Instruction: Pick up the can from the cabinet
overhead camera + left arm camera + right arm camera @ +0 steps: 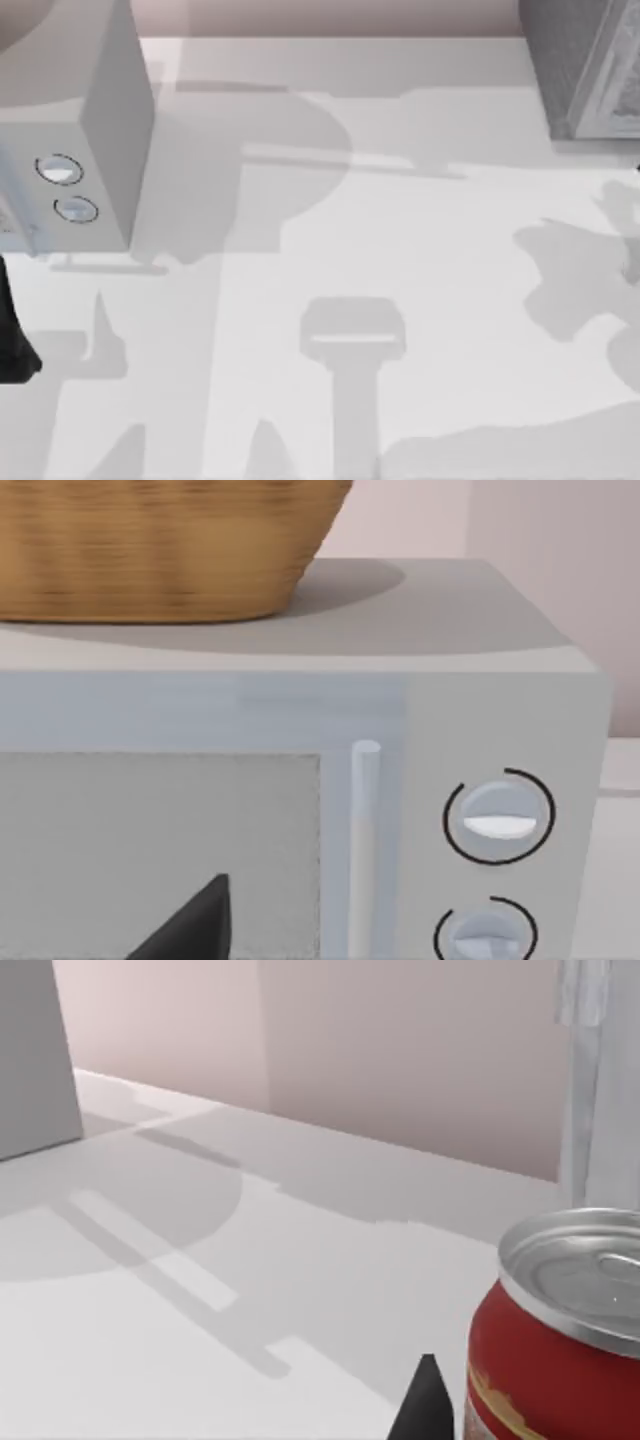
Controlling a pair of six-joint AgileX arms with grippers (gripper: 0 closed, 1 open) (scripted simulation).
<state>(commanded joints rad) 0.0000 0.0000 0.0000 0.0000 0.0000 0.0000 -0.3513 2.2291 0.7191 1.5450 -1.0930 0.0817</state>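
The can (pixel 560 1360) is red with a silver lid and pull tab, and stands very close in the right wrist view. A dark piece of my right gripper (pixel 425 1410) sits right beside its side; whether it touches is hidden. Behind the can rises the white frame of the cabinet (pixel 600 1080). From above, the cabinet (pixel 570 60) is a dark-grey speckled box at the table's far right corner, its paler front panel facing the right edge. My left arm (pixel 12 335) is parked at the left edge, and a dark piece of my left gripper (pixel 195 925) faces the microwave door.
A light-grey microwave (pixel 100 120) with two round dials (pixel 60 170) stands at the far left. A wicker basket (pixel 150 550) rests on top of it. Open white tabletop (pixel 380 250) stretches between the microwave and the cabinet.
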